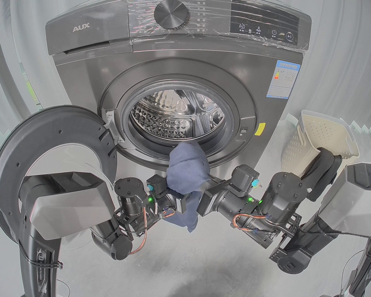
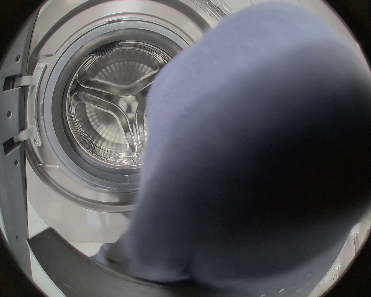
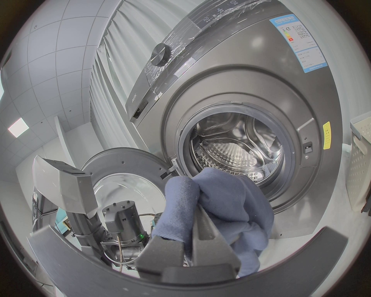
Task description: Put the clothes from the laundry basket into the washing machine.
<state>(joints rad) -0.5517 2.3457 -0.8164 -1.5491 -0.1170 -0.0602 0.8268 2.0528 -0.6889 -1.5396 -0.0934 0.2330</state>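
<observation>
1. The blue garment (image 1: 188, 168) hangs bunched in front of the washing machine (image 1: 89, 81), just near of the lower rim of the drum opening. Its upper end overlaps that rim in the head view, and its lower end trails down toward the floor (image 1: 193, 263).
2. The right gripper (image 1: 205, 193) comes at the garment from the right. In the right wrist view its fingers (image 3: 210, 239) are together, clamped on a fold of the blue cloth (image 3: 232, 201).
3. The left gripper (image 1: 176, 202) sits against the garment's left side, low down. The cloth drapes over it, so I cannot tell whether it grips. In the left wrist view the blue cloth (image 2: 251, 154) covers most of the frame.
4. The steel drum (image 1: 174, 112) lies behind the garment, and no clothes can be seen in the part of it that shows.
5. The round door (image 1: 50, 131) stands swung wide open to the left of the opening, on its hinge (image 1: 110, 123).
6. The machine's top panel carries a round control dial (image 1: 170, 13) under plastic film. A blue label (image 1: 283, 79) and a small yellow sticker (image 1: 260, 128) sit on the front, right of the opening.
7. The cream laundry basket (image 1: 328, 135) stands to the right of the machine, well apart from the blue garment.
8. A black garment (image 1: 322, 170) hangs over the basket's near rim.
9. A pale curtain (image 1: 340, 58) hangs behind the machine.
</observation>
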